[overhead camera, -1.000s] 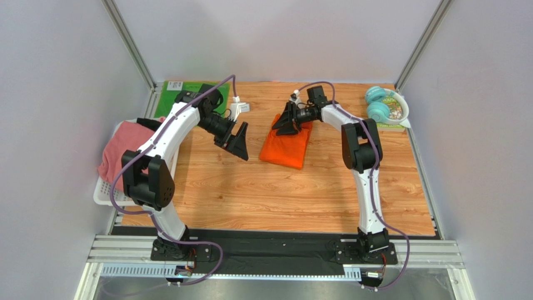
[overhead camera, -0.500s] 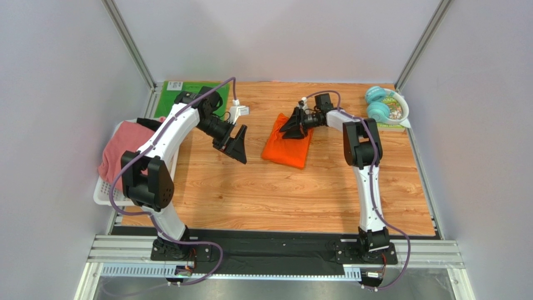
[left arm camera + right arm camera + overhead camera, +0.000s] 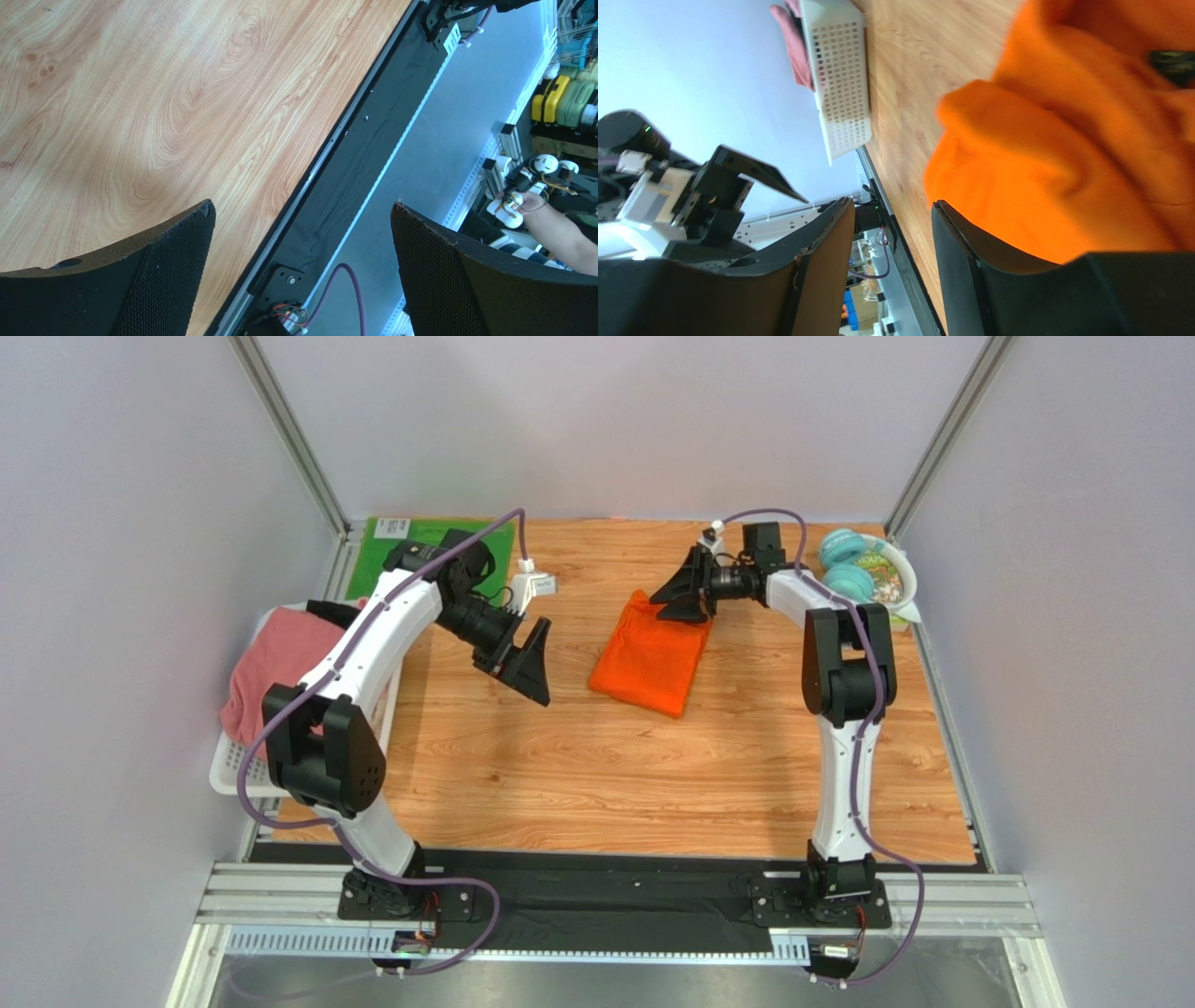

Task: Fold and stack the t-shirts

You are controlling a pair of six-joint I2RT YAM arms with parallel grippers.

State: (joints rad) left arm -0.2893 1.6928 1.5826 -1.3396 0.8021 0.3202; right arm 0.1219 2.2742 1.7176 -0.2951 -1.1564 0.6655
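A folded bright orange t-shirt (image 3: 648, 661) lies on the wooden table, right of centre. My right gripper (image 3: 680, 597) sits low at the shirt's far right corner. In the right wrist view, that gripper (image 3: 891, 204) stands open with an empty gap, and the orange cloth (image 3: 1074, 168) lies outside one finger. My left gripper (image 3: 528, 664) hangs wide open above bare wood left of the shirt, and it (image 3: 302, 207) holds nothing. A dusty pink t-shirt (image 3: 277, 667) fills the white basket (image 3: 236, 762) at the left edge. A black t-shirt (image 3: 328, 612) peeks out behind it.
A green mat (image 3: 406, 543) lies at the far left corner. Teal headphones (image 3: 845, 569) and a patterned bowl (image 3: 888, 583) sit at the far right corner. Metal frame posts and grey walls close in both sides. The black base rail (image 3: 365, 161) runs along the near edge.
My right gripper has drawn back from on top of the orange t-shirt to its far right corner and opened a little. The left arm has barely moved.
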